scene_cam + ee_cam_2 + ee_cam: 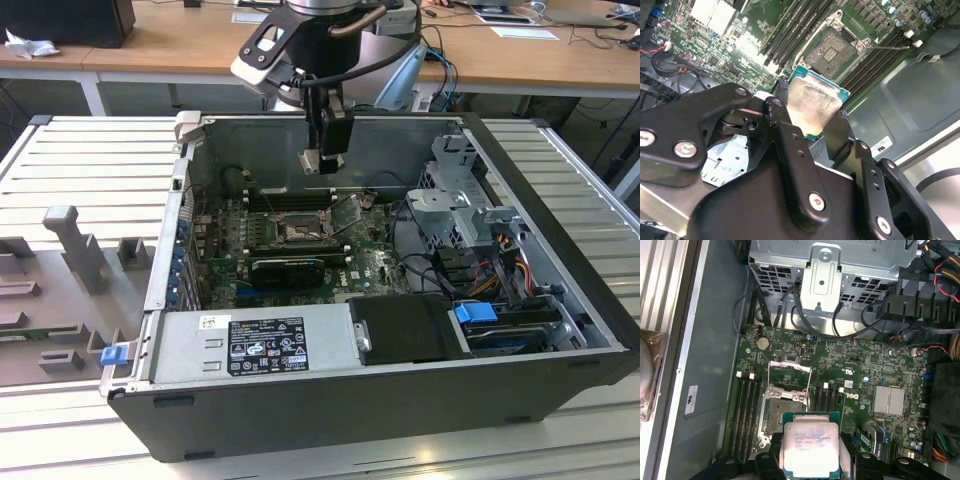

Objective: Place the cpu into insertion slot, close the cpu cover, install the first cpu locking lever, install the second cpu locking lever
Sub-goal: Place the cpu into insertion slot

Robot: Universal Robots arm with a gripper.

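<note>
My gripper (320,163) hangs inside the open computer case, above the green motherboard (372,262). It is shut on the cpu (812,102), a flat square chip with a pale silver face, also seen in the first wrist view as the cpu (810,444). The insertion slot (785,407) lies below and slightly ahead of the chip, its dark centre bare. In the exterior view the insertion slot (300,232) sits straight under the gripper. The cpu cover (790,364) stands swung open at the slot's right side there. A thin metal lever (888,48) sticks out beside the slot.
Long black memory slots (745,415) flank the socket. A silver drive cage (455,205) and cables (500,265) fill the exterior view's right. The power supply (250,345) sits along the case's near wall. A grey fixture tray (60,290) lies outside, at the exterior view's left.
</note>
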